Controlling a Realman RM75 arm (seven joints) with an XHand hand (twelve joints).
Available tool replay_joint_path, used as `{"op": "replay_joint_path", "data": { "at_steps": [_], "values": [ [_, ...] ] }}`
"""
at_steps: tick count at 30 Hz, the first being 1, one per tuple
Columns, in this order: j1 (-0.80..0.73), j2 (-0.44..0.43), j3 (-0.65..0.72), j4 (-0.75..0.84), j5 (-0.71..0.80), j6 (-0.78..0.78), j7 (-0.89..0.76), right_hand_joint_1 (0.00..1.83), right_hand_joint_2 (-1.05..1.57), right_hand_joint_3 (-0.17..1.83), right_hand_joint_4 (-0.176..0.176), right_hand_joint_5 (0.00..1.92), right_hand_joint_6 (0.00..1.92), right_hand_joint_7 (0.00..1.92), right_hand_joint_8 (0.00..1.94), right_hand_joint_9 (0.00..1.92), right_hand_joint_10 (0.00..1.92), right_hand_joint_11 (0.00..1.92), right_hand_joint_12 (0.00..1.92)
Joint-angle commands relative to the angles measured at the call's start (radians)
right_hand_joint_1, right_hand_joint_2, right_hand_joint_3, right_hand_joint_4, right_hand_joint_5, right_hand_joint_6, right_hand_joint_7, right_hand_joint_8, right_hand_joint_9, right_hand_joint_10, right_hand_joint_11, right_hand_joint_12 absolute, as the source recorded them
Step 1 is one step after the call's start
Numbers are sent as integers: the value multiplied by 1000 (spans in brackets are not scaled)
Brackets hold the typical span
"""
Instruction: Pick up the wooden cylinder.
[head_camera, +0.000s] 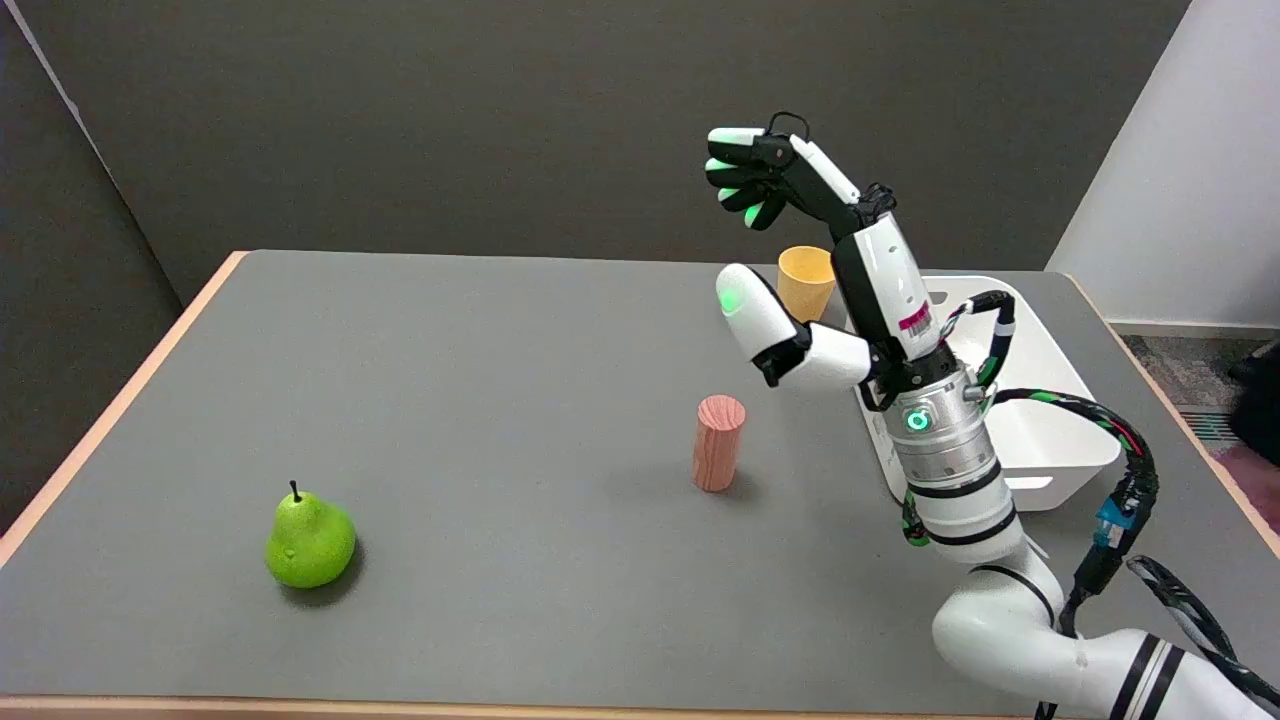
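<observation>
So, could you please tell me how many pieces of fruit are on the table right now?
1. A green pear sits near the table's front left. The white bin's inside is partly blocked by the right arm, so something could be hidden there.

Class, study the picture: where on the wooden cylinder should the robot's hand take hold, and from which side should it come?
Grip the wooden cylinder around its upright curved side, near mid-height. It stands on end with bare table all round, and the open right hand is above and to the picture's right, so probably approach from there.

green pear (309, 541), orange cup (804, 281) and white bin (1040, 440) on grey table (450, 400).
</observation>
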Motion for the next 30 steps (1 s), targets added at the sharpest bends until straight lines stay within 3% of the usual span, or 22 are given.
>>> {"op": "replay_joint_path", "data": {
  "at_steps": [1, 9, 16, 20, 30],
  "values": [
    [0, 11, 6, -26, 17, 35, 0, 467, 751, 885, 78, 336, 647, 558, 629, 534, 1136, 527, 1670],
    [-19, 38, 7, -14, 18, 14, -23, 501, 740, 881, 66, 344, 658, 564, 647, 540, 1156, 532, 1688],
    [-163, 135, 70, 106, 131, -203, -144, 561, 720, 859, 23, 381, 719, 595, 733, 571, 1221, 539, 1723],
    [-193, 120, 56, 121, 180, -289, -239, 568, 687, 886, -4, 342, 630, 557, 683, 522, 1183, 511, 1727],
    [-230, 68, 31, 95, 310, -295, -591, 571, 693, 859, -35, 334, 605, 534, 660, 484, 1159, 501, 1717]
  ]
}}
